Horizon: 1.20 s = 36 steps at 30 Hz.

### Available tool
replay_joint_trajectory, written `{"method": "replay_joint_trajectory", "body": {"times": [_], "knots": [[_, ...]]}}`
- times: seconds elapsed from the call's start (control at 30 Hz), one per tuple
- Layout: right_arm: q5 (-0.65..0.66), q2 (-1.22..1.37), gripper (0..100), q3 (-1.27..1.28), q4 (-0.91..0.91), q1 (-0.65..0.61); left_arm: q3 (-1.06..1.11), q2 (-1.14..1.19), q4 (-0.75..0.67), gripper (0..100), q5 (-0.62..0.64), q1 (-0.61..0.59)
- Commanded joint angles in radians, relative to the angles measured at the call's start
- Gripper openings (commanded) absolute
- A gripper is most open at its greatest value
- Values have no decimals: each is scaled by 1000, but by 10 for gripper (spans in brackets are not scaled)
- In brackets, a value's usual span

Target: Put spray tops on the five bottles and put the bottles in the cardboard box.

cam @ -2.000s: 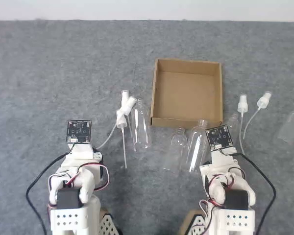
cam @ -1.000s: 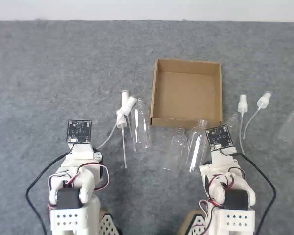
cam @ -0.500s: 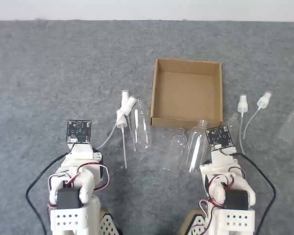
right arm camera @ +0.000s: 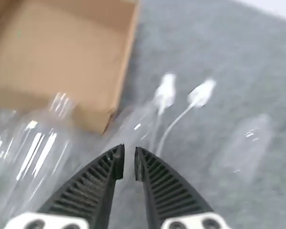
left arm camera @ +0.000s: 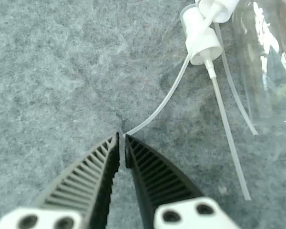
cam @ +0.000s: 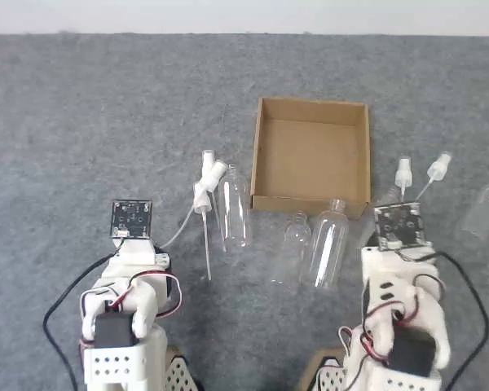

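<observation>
1. grey felt worktop [cam: 106, 98] carries 5 uncapped bottles [cam: 235, 208], all lying outside the bare cardboard box [cam: 257, 155].
2. right claw [right arm camera: 128, 155], a narrow slit holding nothing, has swung away from the middle bottles toward 2 spray tops [right arm camera: 166, 88].
3. left claw [left arm camera: 122, 143] has not moved; it is nearly closed and empty, beside a tube [left arm camera: 157, 107].
4. capping looks about to start.

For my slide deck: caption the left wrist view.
Shut left gripper near spray tops and their tubes, a clear bottle beside them.
</observation>
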Motion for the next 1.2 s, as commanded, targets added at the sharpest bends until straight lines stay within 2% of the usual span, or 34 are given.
{"method": "replay_joint_trajectory", "body": {"times": [0.0,0.23,0.63,0.77,0.97,1.17], "knots": [[11,147,17,-169,-33,61,-7,-15,5,12,8,0],[9,745,185,-502,-110,213,-7,-15,5,12,8,0],[-12,1776,258,-1158,-107,375,-7,-15,5,12,8,-2],[-31,2020,257,-1396,-33,400,-7,-15,5,12,8,-2],[-137,2285,257,-1705,64,407,-7,-15,5,12,8,-2],[-196,2460,257,-1860,87,414,-7,-15,5,12,8,-2]]}}
